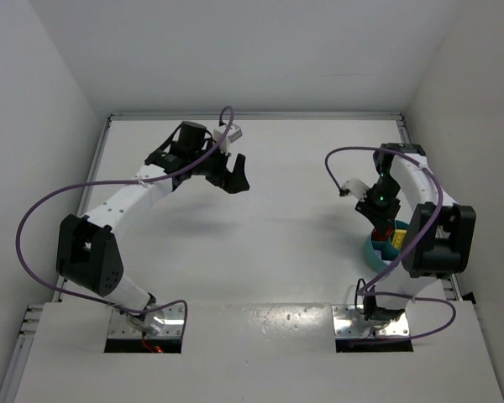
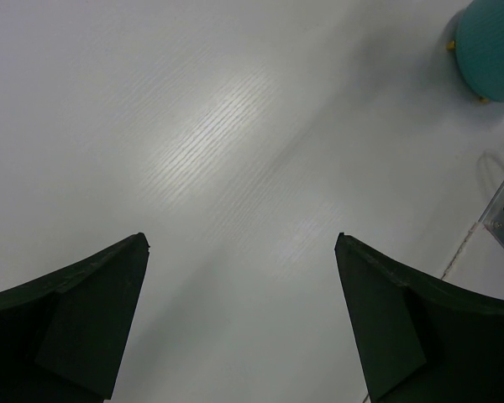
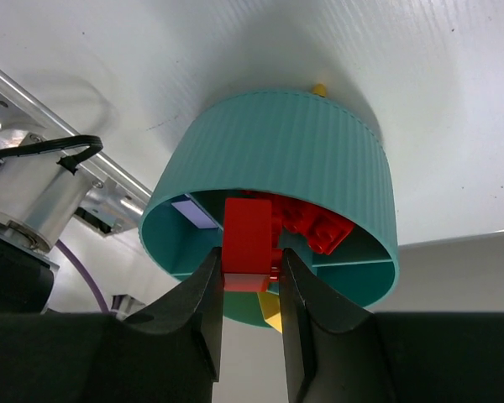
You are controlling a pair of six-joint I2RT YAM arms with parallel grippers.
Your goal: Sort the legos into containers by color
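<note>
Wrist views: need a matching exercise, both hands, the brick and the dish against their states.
Things:
1. left hand
2. right hand
3. nearest red brick
4. teal dish

States:
A. sits on the table, bricks inside
B. open, nothing between the fingers
C. shut on a brick
D. pinched between two fingers

Pairs: 1-B, 2-C, 3-D, 4-A

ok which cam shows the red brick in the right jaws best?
Right wrist: the red brick sits pinched between the right jaws, over the teal dish. Top external hides most of it behind the right arm; the dish shows partly. Left wrist catches just the dish's outer wall.
</note>
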